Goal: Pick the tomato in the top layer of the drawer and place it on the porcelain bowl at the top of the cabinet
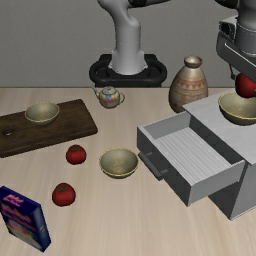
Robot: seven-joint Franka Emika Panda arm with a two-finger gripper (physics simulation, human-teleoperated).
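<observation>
The gripper point(244, 77) is hanging directly above the porcelain bowl point(243, 110), and its two fingers are looking closed on the tomato point(246, 88), one at each side. This is how it reads from the exterior view, because the tomato is sitting tight under the gripper and not down inside the bowl. The tomato is therefore just over the opening of the porcelain bowl, near the rim that is farther from the camera, with a thin gap or perhaps a light contact; the exact clearance is hard to tell. The relation that is deciding the coming move is this vertical one: the bowl is lying straight below the tomato, so the move is probably asking only for a short descent and then for opening the fingers, with almost no sideways correction. The tomato is round, so its axis is not mattering for the release. The bowl itself is standing on the top of the cabinet point(210, 118), and the drawer point(195, 155) is standing pulled out, below the bowl and toward the exterior view's left of it. A second tomato point(75, 154) and a third tomato point(63, 194) are lying well apart from the porcelain bowl, far toward the exterior view's left, and they are not being involved. The risk is looking small, mainly that the tomato is rolling toward the rim when it is being let go.
</observation>
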